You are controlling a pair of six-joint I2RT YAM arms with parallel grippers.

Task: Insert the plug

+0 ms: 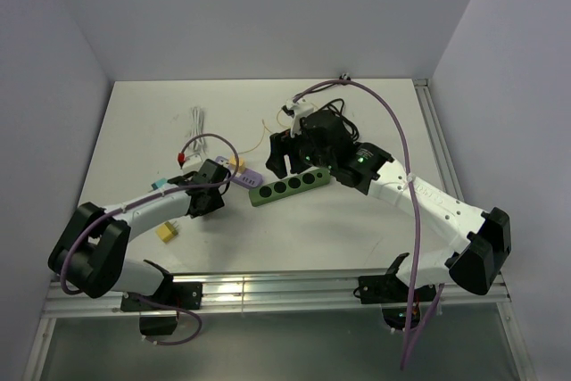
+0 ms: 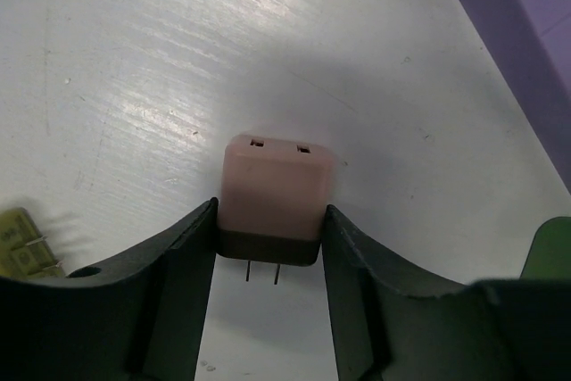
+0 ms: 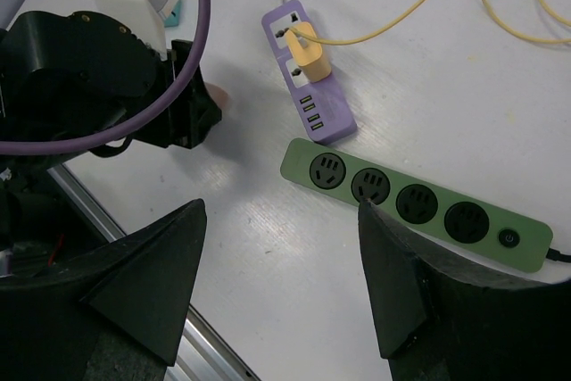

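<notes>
Left gripper (image 2: 270, 231) jaws fill the near edge of its wrist view, clamped on the pink plug (image 2: 277, 186) by its two flanks; two metal prongs (image 2: 260, 272) show on the side toward the camera, slotted face away; I cannot tell if it touches the white surface (image 1: 161, 122); green power strip (image 1: 287, 186) lies just to the right of those jaws in the top view, its near end close to them, long axis running diagonally up toward the right arm; all four round sockets look unfilled in the right wrist view; right gripper (image 3: 281, 252) hovers over the strip, jaws wide apart, gripping nothing; I judge the left arm the one to deliver, since it holds the plug and sits beside the strip's near end, but the prongs would have to be turned to face a socket; purple strip (image 3: 308, 78) lies between the two, carrying a yellow plug (image 3: 310, 58) with yellow cable (image 3: 419, 6); small yellow block (image 1: 167, 231) sits by the left arm.
</notes>
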